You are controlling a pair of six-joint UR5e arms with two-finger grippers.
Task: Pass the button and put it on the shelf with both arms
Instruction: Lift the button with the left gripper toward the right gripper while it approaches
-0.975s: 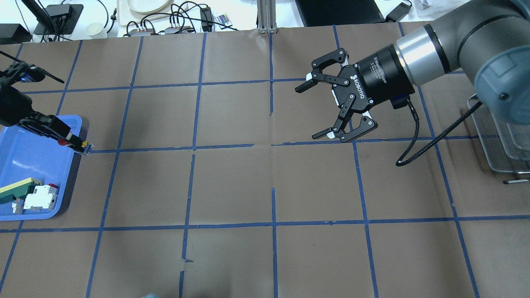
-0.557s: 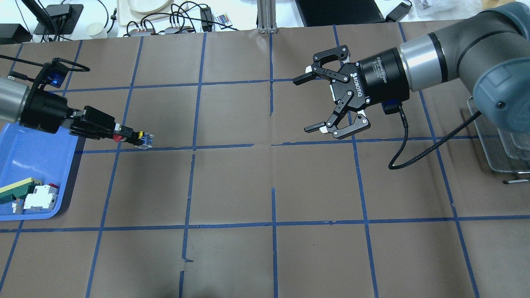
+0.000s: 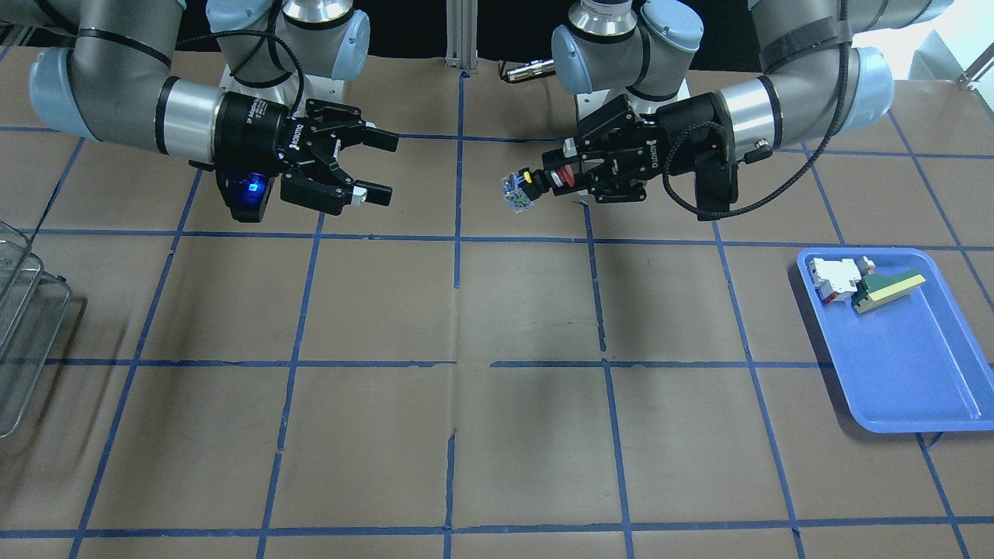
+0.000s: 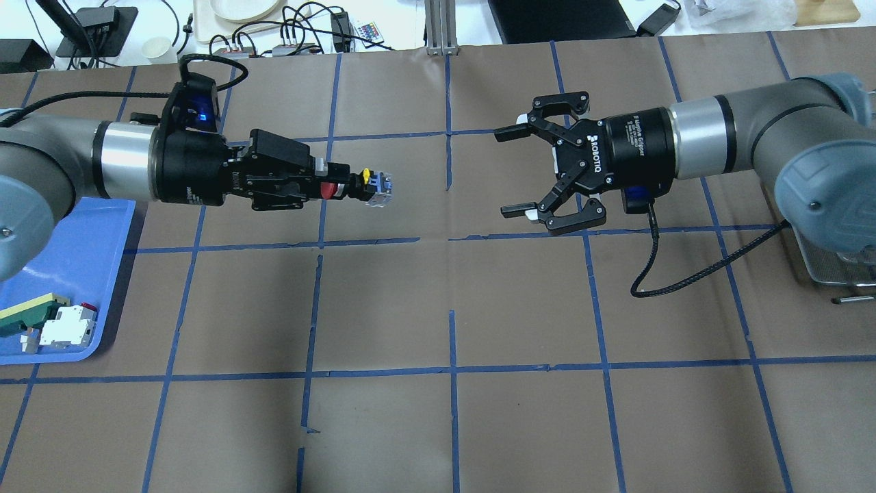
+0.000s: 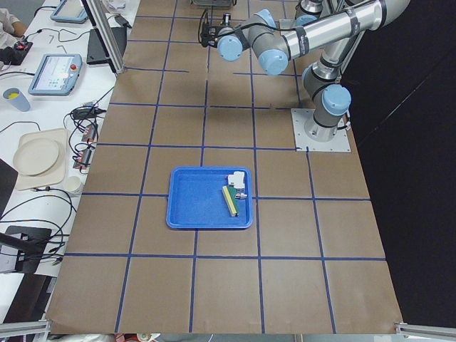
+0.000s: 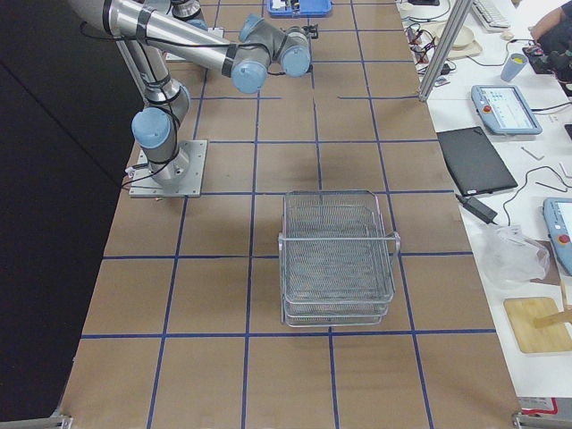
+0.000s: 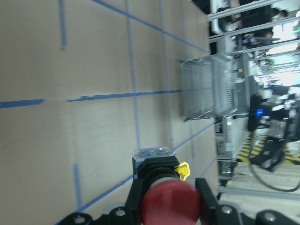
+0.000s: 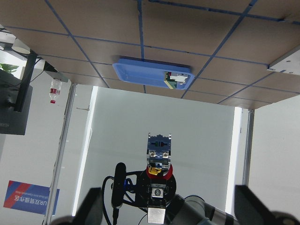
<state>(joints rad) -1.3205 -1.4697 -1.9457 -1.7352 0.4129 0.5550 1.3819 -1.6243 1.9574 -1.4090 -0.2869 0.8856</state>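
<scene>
My left gripper (image 4: 328, 186) is shut on the button (image 4: 373, 185) and holds it level above the table, left of centre. The red cap sits between the fingers and the clear base points at my right gripper. The button also shows in the front view (image 3: 522, 186), the left wrist view (image 7: 169, 204) and the right wrist view (image 8: 158, 164). My right gripper (image 4: 506, 171) is open and empty, facing the button with a gap between them. The wire-mesh shelf (image 6: 338, 255) stands at the table's right end, partly seen in the overhead view (image 4: 831, 267).
A blue tray (image 4: 68, 239) lies at the left end and holds a white-and-red block (image 4: 65, 327) and a green-and-yellow wedge (image 4: 27, 311). Brown paper with blue tape lines covers the table. Cables and devices lie beyond the far edge.
My left gripper has carried the button from the tray's edge to the right, towards the table's middle. My right gripper stays open and has shifted and turned a little.
</scene>
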